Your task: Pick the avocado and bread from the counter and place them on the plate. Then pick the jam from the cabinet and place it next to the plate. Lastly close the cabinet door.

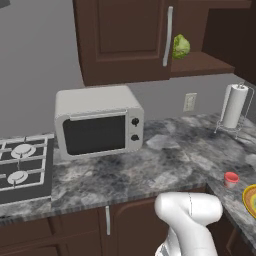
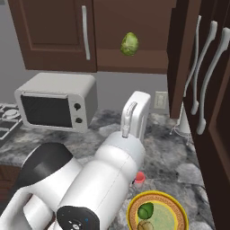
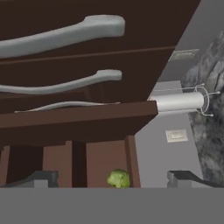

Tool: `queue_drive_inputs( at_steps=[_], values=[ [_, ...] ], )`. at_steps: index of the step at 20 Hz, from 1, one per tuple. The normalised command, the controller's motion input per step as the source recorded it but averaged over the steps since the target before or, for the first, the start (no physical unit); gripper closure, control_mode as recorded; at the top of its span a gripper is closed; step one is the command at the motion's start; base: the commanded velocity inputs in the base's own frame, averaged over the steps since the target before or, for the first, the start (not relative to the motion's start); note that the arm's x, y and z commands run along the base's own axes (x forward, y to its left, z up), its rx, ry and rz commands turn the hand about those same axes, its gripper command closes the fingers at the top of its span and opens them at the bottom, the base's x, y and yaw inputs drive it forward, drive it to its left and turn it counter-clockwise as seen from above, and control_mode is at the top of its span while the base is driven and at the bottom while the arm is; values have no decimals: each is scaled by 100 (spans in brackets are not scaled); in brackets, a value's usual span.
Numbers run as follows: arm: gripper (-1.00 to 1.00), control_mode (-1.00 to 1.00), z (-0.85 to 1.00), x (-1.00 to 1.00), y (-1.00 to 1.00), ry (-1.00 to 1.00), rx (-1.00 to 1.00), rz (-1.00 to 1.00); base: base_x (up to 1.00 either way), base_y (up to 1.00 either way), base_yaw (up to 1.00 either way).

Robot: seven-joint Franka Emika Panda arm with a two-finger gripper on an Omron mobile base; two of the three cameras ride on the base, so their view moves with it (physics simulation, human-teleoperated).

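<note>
The plate [image 2: 176, 211] lies on the counter [image 2: 166, 152] at the front right, with the dark green avocado [image 2: 146, 210] and the brown bread [image 2: 144, 225] on it. The red jam [image 2: 139, 179] stands on the counter just left of the plate, and is the jam [image 1: 231, 178] beside the plate's rim [image 1: 250, 200]. The cabinet [image 1: 200, 62] is open, its cabinet door [image 2: 182, 58] swung out edge-on. In the hand view my gripper [image 3: 113, 180] is open and empty, facing the door's edge [image 3: 78, 117] with its thin handle [image 3: 65, 105].
A pale green leafy ball [image 2: 129, 44] sits on the cabinet shelf. A microwave [image 1: 97, 122] and a stove [image 1: 22, 167] stand at the left. A paper towel roll [image 1: 235, 106] stands at the back right. More cabinet doors with bar handles [image 2: 209, 76] are on the right.
</note>
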Motion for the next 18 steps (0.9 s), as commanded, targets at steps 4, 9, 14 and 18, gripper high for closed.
queue_drive_inputs(
  at_steps=[4,9,14,18],
  values=[
    [-100,-100,-7,19,-13,0,0,0,0,0,0],
    [-100,-100,-5,20,-5,0,0,0,0,0,0],
    [-100,-100,0,15,-18,0,0,0,0,0,0],
    [-100,-100,-2,17,-13,0,0,0,0,0,0]
  ],
)
